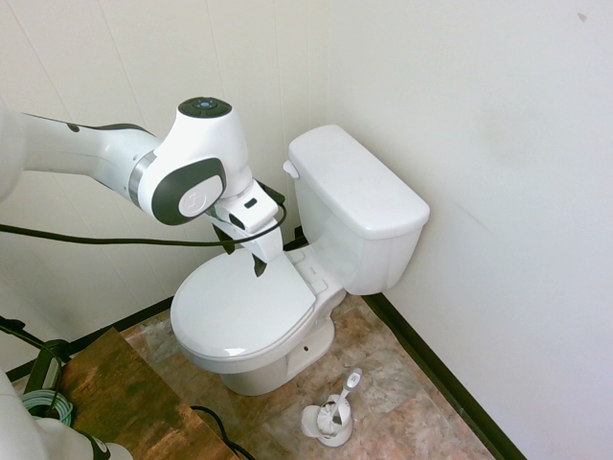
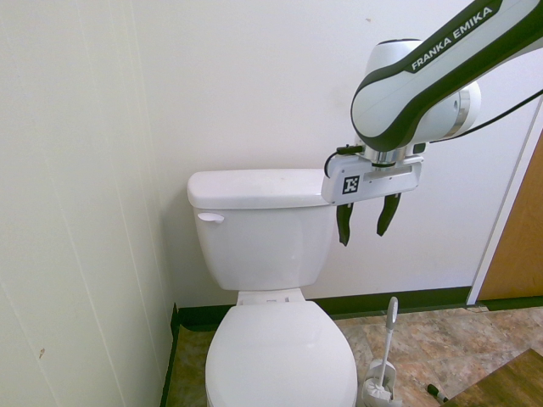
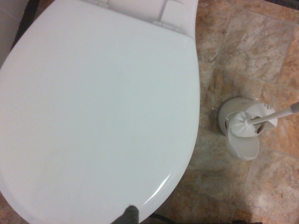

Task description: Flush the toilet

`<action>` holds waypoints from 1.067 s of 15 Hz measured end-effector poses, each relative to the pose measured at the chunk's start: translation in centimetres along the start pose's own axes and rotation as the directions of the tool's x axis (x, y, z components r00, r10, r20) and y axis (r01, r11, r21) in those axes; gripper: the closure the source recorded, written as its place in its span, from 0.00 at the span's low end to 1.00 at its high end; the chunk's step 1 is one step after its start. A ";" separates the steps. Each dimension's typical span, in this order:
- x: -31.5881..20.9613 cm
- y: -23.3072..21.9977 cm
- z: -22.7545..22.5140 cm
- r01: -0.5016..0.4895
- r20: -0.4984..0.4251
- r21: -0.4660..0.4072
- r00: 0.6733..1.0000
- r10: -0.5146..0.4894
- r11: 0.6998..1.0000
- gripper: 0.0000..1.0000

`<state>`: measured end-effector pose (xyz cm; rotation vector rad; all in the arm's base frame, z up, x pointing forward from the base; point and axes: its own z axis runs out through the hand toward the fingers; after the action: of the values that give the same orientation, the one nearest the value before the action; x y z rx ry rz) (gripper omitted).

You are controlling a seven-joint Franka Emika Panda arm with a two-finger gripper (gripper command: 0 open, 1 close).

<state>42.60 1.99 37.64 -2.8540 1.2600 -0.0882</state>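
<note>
Since nothing's been pressed yet, the end effector (image 2: 366,219) hangs empty, fingers spread wide and pointing down, above the closed seat lid (image 1: 239,309) in front of the tank (image 2: 259,227), so it has to cross over to reach the flush lever (image 2: 209,218) on the tank's far front corner. The toilet (image 1: 287,287) sits in a corner of white walls (image 1: 479,144) on a mottled tan tile floor (image 1: 402,383), brush in holder (image 1: 330,417) beside the bowl.
</note>
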 end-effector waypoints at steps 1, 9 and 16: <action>0.0 -0.1 0.0 -0.001 0.002 0.000 1.000 0.001 1.000 0.00; 2.2 -10.5 3.5 0.064 -0.015 0.078 0.998 -0.063 0.995 0.00; 5.4 -23.4 4.2 0.090 -0.063 0.153 0.995 -0.081 0.984 0.00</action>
<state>63.78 13.78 34.70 -2.7884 1.0857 -0.2580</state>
